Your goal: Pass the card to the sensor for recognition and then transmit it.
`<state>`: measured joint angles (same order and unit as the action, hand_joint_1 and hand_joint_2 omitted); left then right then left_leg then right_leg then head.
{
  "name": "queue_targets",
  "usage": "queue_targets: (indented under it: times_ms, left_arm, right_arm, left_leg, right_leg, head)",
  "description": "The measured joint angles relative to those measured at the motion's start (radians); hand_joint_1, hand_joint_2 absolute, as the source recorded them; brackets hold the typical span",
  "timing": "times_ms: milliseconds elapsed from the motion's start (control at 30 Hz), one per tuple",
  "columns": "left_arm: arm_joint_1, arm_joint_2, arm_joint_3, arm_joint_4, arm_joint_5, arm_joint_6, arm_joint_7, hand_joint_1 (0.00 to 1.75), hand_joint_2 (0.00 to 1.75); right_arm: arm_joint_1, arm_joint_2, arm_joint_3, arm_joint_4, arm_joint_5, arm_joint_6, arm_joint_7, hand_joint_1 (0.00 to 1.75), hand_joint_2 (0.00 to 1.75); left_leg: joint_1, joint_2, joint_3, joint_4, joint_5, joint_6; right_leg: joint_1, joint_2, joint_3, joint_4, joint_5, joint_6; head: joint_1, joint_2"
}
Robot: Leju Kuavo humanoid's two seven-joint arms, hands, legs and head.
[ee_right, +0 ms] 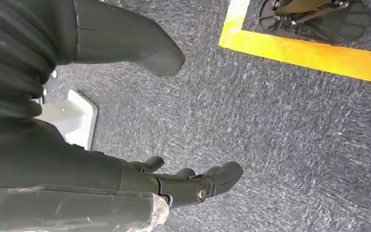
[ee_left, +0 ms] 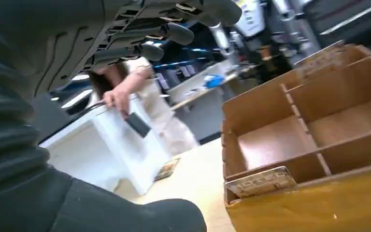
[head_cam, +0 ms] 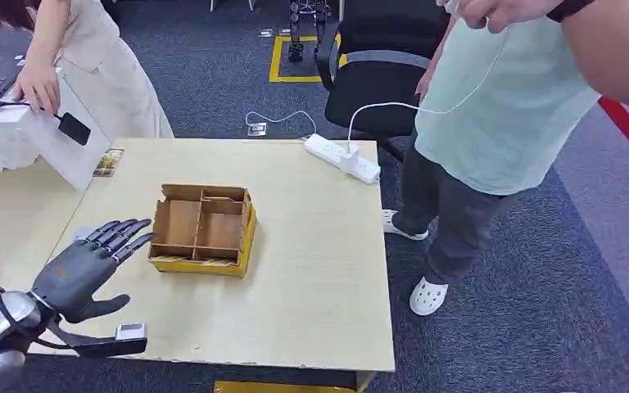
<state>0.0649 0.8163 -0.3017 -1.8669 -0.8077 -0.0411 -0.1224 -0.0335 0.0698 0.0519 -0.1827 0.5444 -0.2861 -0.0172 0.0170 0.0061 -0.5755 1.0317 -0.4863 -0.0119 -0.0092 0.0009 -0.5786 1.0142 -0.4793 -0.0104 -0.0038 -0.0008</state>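
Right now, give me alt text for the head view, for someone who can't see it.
The robot's left hand hovers open over a pale wooden table, beside an empty compartmented cardboard box. A white power strip lies at the far edge, and two people stand beyond the table.

Head view: looks forward and down from high on the robot, over the pale wooden counter (head_cam: 311, 270), with the partitioned cardboard box (head_cam: 203, 229) near the middle and the left robot hand (head_cam: 90, 266) entering from below left.
Left wrist view: sits close behind the left robot hand (ee_left: 77, 58), low over the counter (ee_left: 198, 179) and tilted, facing the cardboard box (ee_left: 309, 140) at close range.
Right wrist view: sits close behind the right robot hand (ee_right: 140, 111), facing down at the grey carpet floor (ee_right: 280, 140) with its yellow tape line (ee_right: 314, 55).
Shared between head and left wrist views: the cardboard box, the counter, the white stand (head_cam: 70, 151) and the person in light clothing (head_cam: 90, 57) beside it.
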Motion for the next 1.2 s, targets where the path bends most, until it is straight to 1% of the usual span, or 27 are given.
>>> queue_targets:
  times_ms: [33, 200, 333, 433, 533, 633, 800, 933, 1200]
  left_arm:
    - [-0.004, -0.023, -0.018, 0.016, -0.034, 0.014, 0.012, 0.0, 1.75]
    - [-0.026, -0.103, -0.065, 0.063, -0.088, 0.053, 0.062, 0.0, 1.75]
    - [-0.039, -0.173, -0.099, 0.111, -0.145, 0.097, 0.105, 0.0, 1.75]
    - [-0.049, -0.219, -0.107, 0.142, -0.194, 0.129, 0.154, 0.0, 1.75]
    - [-0.054, -0.252, -0.112, 0.161, -0.225, 0.145, 0.18, 0.0, 1.75]
    - [-0.057, -0.302, -0.113, 0.193, -0.281, 0.174, 0.226, 0.0, 1.75]
    - [-0.063, -0.371, -0.101, 0.259, -0.358, 0.218, 0.283, 0.0, 1.75]
    - [-0.069, -0.409, -0.088, 0.296, -0.366, 0.225, 0.294, 0.0, 1.75]
    - [-0.073, -0.441, -0.069, 0.333, -0.374, 0.23, 0.295, 0.0, 1.75]
  right_arm:
    - [0.0, 0.003, -0.002, 0.0, 0.0, 0.0, 0.0, 0.0, 1.75]
    - [0.002, 0.006, -0.005, 0.0, 0.003, -0.002, 0.005, 0.0, 1.75]
    - [0.002, 0.008, -0.009, 0.0, 0.005, -0.008, 0.012, 0.0, 1.75]
    - [0.003, 0.009, -0.01, 0.0, 0.006, -0.011, 0.014, 0.0, 1.75]
    - [0.005, 0.011, -0.011, 0.0, 0.006, -0.013, 0.014, 0.0, 1.75]
    - [0.005, 0.014, -0.015, 0.0, 0.006, -0.016, 0.014, 0.0, 1.75]
    - [0.006, 0.014, -0.026, 0.0, 0.012, -0.018, 0.017, 0.0, 1.75]
    - [0.007, 0.014, -0.027, 0.0, 0.015, -0.018, 0.017, 0.0, 1.75]
    - [0.008, 0.014, -0.029, 0.0, 0.015, -0.018, 0.017, 0.0, 1.75]
  left_leg:
    - [0.0, 0.0, 0.0, 0.0, 0.0, 0.0]
    - [0.0, 0.0, 0.0, 0.0, 0.0, 0.0]
    - [0.0, 0.0, 0.0, 0.0, 0.0, 0.0]
    - [0.0, 0.0, 0.0, 0.0, 0.0, 0.0]
    - [0.0, 0.0, 0.0, 0.0, 0.0, 0.0]
    - [0.0, 0.0, 0.0, 0.0, 0.0, 0.0]
    - [0.0, 0.0, 0.0, 0.0, 0.0, 0.0]
    - [0.0, 0.001, 0.0, 0.0, 0.0, 0.0]
    - [0.0, 0.001, 0.0, 0.0, 0.0, 0.0]
  right_leg:
    - [0.0, 0.0, 0.0, 0.0, 0.0, 0.0]
    - [0.0, 0.001, 0.0, 0.0, 0.0, 0.0]
    - [0.0, 0.0, 0.0, 0.0, 0.0, 0.0]
    - [0.0, 0.0, 0.0, 0.0, 0.0, 0.0]
    - [0.0, 0.001, 0.0, 0.0, 0.0, 0.0]
    - [0.0, 0.0, 0.0, 0.0, 0.0, 0.0]
    - [0.0, 0.001, 0.0, 0.0, 0.001, 0.001]
    - [0.0, 0.001, 0.0, 0.0, 0.001, 0.001]
    - [0.0, 0.001, 0.0, 0.0, 0.001, 0.001]
  head:
    - [-0.001, 0.0]
    - [-0.001, 0.0]
    - [-0.001, 0.0]
    - [-0.001, 0.0]
    - [-0.001, 0.0]
    - [-0.001, 0.0]
    - [-0.001, 0.0]
    - [-0.001, 0.0]
    - [-0.001, 0.0]
